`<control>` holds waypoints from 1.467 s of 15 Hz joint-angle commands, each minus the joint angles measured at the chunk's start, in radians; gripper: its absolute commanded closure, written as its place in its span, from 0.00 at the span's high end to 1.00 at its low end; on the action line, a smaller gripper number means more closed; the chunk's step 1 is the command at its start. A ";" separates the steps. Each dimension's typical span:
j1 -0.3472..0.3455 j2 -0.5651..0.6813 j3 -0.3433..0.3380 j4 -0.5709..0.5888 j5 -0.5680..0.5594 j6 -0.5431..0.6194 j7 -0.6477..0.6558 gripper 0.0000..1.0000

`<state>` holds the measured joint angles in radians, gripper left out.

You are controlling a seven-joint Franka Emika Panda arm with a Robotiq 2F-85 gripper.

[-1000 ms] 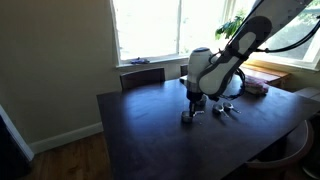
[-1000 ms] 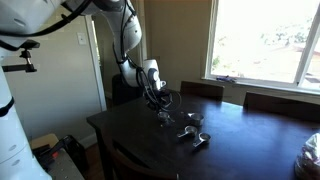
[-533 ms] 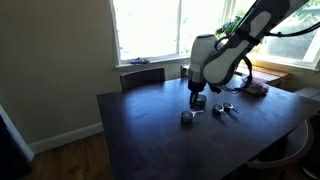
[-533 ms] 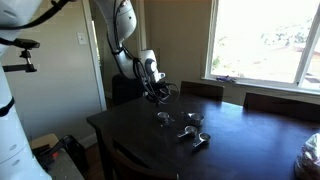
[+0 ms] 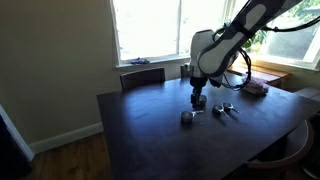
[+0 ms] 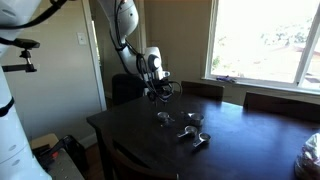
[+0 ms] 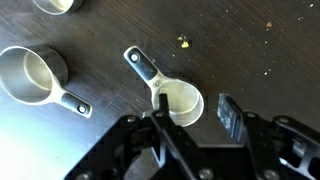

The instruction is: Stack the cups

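Small silver measuring cups with flat handles lie on the dark table (image 5: 140, 135). In the wrist view one cup (image 7: 186, 100) lies upright under my gripper (image 7: 195, 118), a larger one (image 7: 32, 75) lies to its left, and a third (image 7: 55, 4) is cut off by the top edge. In both exterior views a single cup (image 5: 187, 117) (image 6: 165, 118) sits apart from the others (image 5: 222, 109) (image 6: 193, 136). My gripper (image 5: 197, 100) (image 6: 160, 95) hangs open and empty above the table, over the cups, touching none.
A pinkish flat stack (image 5: 255, 88) lies at the table's far side by the window. Chairs (image 5: 142, 76) (image 6: 202, 90) stand against the table edges. A pale bag-like thing (image 6: 310, 152) sits at a table corner.
My gripper was low at the single cup and has risen straight up. The cup stays on the table. The other cups have not moved.
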<state>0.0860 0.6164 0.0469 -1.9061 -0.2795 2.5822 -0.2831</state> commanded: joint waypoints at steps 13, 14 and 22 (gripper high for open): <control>-0.038 0.265 0.065 0.281 0.051 -0.164 -0.128 0.81; -0.041 0.277 0.071 0.291 0.051 -0.166 -0.142 0.77; -0.045 0.348 0.101 0.380 0.046 -0.170 -0.228 0.75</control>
<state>0.0596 0.9422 0.1254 -1.5699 -0.2452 2.4552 -0.4673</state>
